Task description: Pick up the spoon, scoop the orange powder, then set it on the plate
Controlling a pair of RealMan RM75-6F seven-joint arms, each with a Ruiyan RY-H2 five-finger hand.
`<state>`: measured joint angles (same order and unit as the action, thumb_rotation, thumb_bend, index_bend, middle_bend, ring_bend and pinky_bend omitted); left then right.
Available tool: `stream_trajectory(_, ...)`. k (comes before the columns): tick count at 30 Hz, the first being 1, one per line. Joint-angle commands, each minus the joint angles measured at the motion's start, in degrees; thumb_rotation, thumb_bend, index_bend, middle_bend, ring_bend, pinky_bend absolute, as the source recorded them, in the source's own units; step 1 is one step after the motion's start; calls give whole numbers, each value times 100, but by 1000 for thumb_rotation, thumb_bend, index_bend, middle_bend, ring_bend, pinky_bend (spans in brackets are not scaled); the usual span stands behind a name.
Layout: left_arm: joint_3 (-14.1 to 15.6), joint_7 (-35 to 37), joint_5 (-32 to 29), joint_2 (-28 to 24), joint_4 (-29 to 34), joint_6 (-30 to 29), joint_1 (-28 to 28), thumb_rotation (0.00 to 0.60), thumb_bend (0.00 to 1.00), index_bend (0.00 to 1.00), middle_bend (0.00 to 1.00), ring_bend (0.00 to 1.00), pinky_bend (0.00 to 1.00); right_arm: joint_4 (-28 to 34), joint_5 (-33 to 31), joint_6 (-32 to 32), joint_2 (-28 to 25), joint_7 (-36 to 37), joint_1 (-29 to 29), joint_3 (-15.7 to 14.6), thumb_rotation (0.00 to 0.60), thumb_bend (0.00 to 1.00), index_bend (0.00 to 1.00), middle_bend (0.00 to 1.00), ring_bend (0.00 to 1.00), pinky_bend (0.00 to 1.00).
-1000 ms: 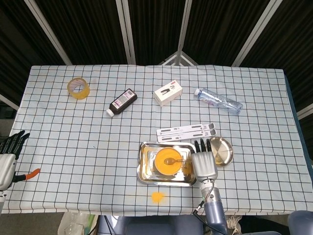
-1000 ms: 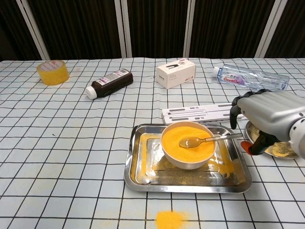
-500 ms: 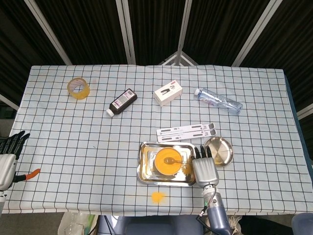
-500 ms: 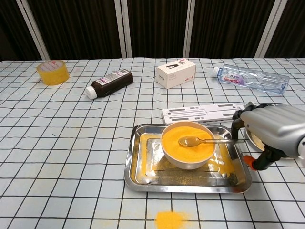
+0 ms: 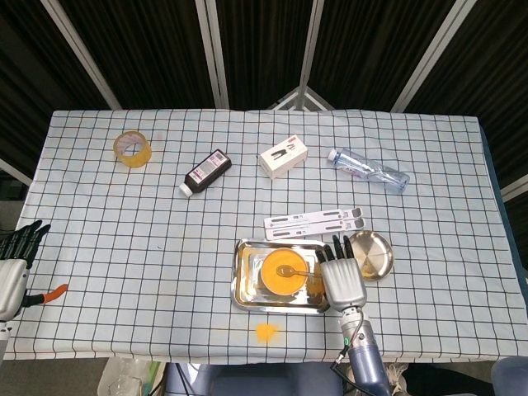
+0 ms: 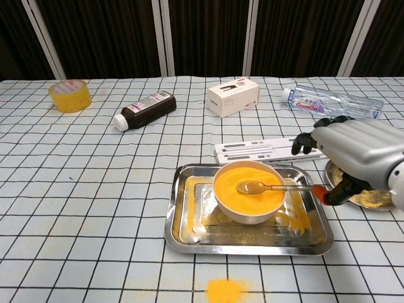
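Spoon [image 6: 268, 186] handle end at right hand [image 6: 353, 154] thumb

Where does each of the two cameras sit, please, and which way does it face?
Head view: high above the near table edge, looking steeply down on the whole table; shows the right hand with its forearm beside the tray, and the left hand at the left edge.
Chest view: low at the near edge, looking across the table toward the dark curtains; shows only the right hand by the spoon.
Both share the bowl of orange powder, tray, plate, bottle and tape roll.
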<state>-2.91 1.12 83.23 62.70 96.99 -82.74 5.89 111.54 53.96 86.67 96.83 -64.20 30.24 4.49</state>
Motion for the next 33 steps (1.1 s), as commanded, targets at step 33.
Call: stream_trajectory(33, 28, 127, 1, -66, 43, 89, 26, 600, 0, 0, 0, 0, 0, -684, 97, -74, 551, -376, 106, 59, 600, 460, 366, 409, 62, 0)
